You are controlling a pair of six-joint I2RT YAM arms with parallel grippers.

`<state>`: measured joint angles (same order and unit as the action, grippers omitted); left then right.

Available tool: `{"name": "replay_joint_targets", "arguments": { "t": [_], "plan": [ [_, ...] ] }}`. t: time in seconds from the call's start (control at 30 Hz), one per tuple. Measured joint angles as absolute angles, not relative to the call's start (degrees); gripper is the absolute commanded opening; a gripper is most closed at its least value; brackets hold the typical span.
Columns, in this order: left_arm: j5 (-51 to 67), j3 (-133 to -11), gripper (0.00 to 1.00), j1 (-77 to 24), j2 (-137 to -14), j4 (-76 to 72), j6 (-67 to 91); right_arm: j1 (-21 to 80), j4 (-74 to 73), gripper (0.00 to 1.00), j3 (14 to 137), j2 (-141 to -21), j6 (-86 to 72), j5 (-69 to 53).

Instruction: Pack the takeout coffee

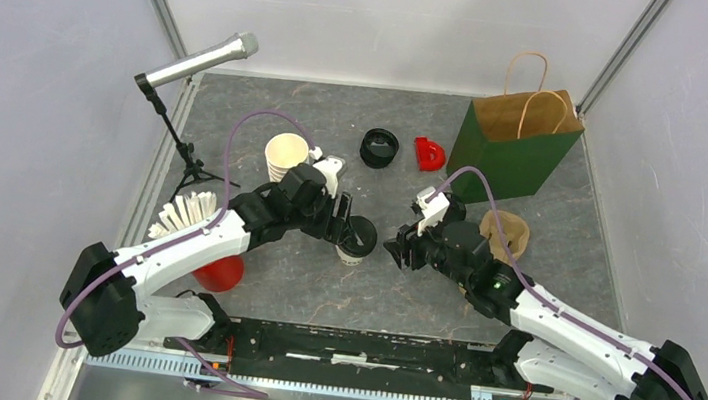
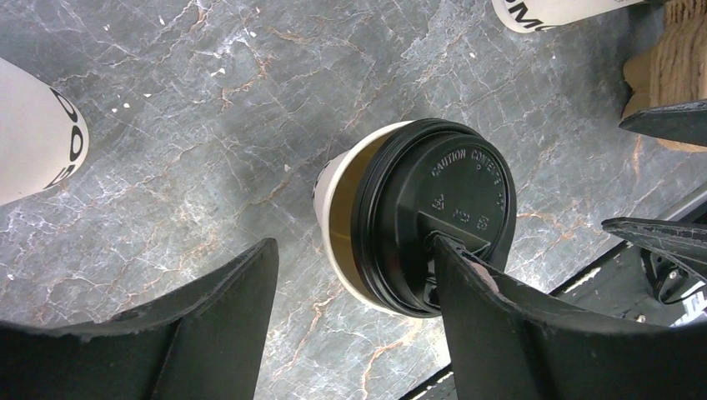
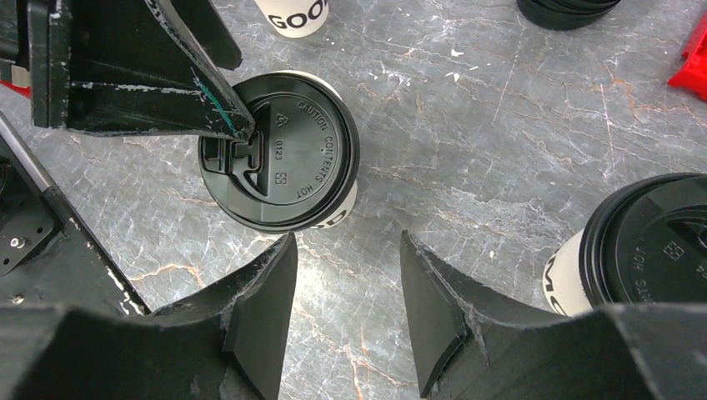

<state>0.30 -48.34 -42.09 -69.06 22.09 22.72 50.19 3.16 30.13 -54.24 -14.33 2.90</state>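
grasping is judged in hand: left gripper (image 2: 352, 250) is held wide open and empty over the lidded cup (image 2: 433, 200), right gripper (image 3: 348, 242) part open and empty beside it; closure is required.

left gripper (image 2: 354, 248): jaws apart, pointed toward centre | right gripper (image 3: 348, 242): jaws apart, pointed toward centre

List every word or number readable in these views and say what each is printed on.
"CAUTION CONTENTS HOT": raised on the middle black lid.
"HOT": on the second lid at the right edge; the rest is cut off.
"GOO": dark print on the cream cup at the top edge, cut off.
Small digits beside the middle lid's tab: too small to read surely.
Print on the left-edge cup in the left wrist view: a fragment, unreadable.
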Motion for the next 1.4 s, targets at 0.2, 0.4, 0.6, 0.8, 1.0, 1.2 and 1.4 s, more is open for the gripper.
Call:
{"name": "replay_joint_targets", "arguments": {
  "t": [0.2, 0.4, 0.6, 0.8, 1.0, 1.2, 1.4],
  "plan": [
    [-0.40, -48.36, 0.69, -41.82, -68.88, 22.15, 22.70, 50.19, 3.95, 0.55, 30.09, -54.94, -14.33, 1.76],
    [-0.99, -48.40, 0.65, -41.32, -68.88, 22.15, 22.65, 50.19, 4.27, 0.55, 29.74, -55.53, -14.26, 1.30],
    [-1.43, -48.82, 0.65, -40.75, -68.97, 22.13, 22.61, 50.17, 4.32, 0.55, 29.74, -56.25, -14.11, 1.08],
    [-1.17, -48.82, 0.52, -40.56, -69.58, 21.96, 22.26, 50.17, 4.32, 0.57, 29.87, -57.69, -14.15, 0.67],
    [0.14, -48.82, 0.51, -39.86, -70.41, 20.56, 21.58, 50.11, 5.26, 0.58, 31.97, -59.90, -14.26, -0.49],
    [0.73, -48.82, 0.50, -39.33, -70.89, 19.90, 21.50, 49.78, 6.50, 0.58, 34.48, -62.98, -14.28, -1.37],
    [2.13, -48.56, 0.49, -39.22, -71.46, 18.81, 21.50, 48.86, 6.85, 0.58, 36.51, -64.95, -14.33, -1.98]
  ]
}}
